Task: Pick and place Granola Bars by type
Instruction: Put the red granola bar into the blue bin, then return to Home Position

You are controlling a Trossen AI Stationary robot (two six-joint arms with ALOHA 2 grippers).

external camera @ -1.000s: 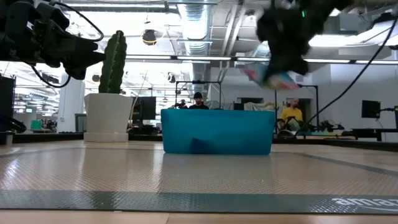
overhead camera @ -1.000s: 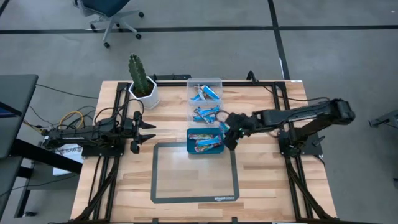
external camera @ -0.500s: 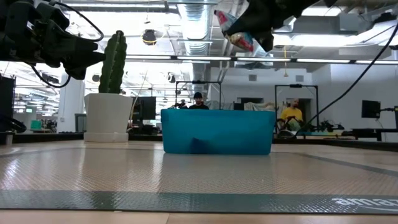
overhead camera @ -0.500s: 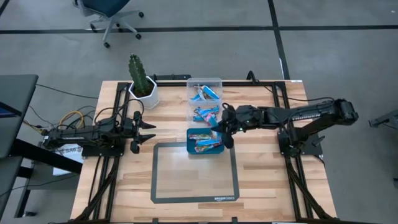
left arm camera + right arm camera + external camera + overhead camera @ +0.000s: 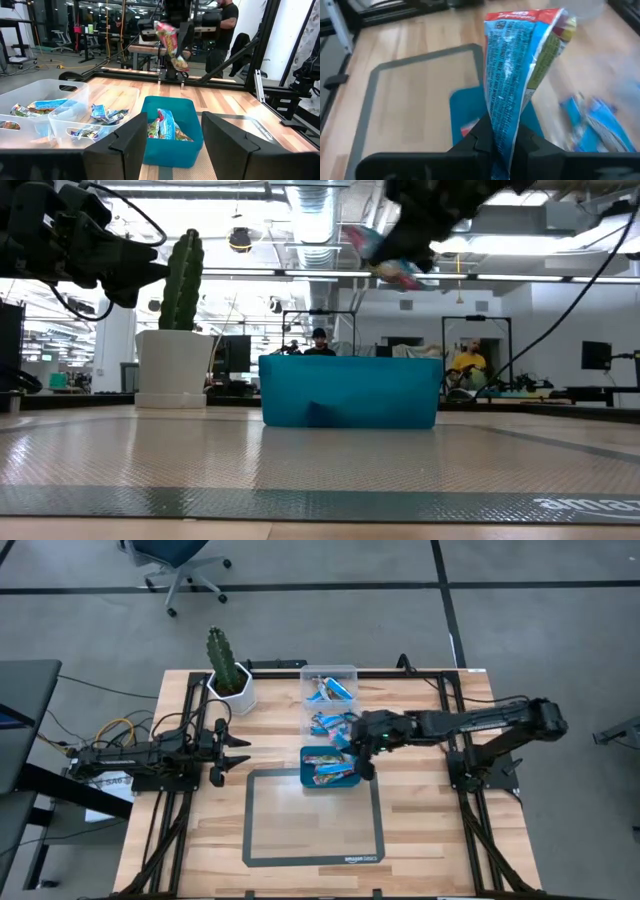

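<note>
Bar [image 5: 520,75] hangs lengthwise from right gripper [image 5: 496,142], above teal tray [image 5: 307,778].

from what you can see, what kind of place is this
Probably a robotics lab or workshop: a wooden table on a metal frame carries two arms, with more framed benches, ceiling ducts and a standing person behind.

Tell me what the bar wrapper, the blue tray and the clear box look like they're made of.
Bar wrapper: thin glossy plastic film, probably, since it creases and shines. Blue tray: opaque moulded plastic, matte, with smooth rounded walls. Clear box: translucent plastic, as its contents show through the walls.
</note>
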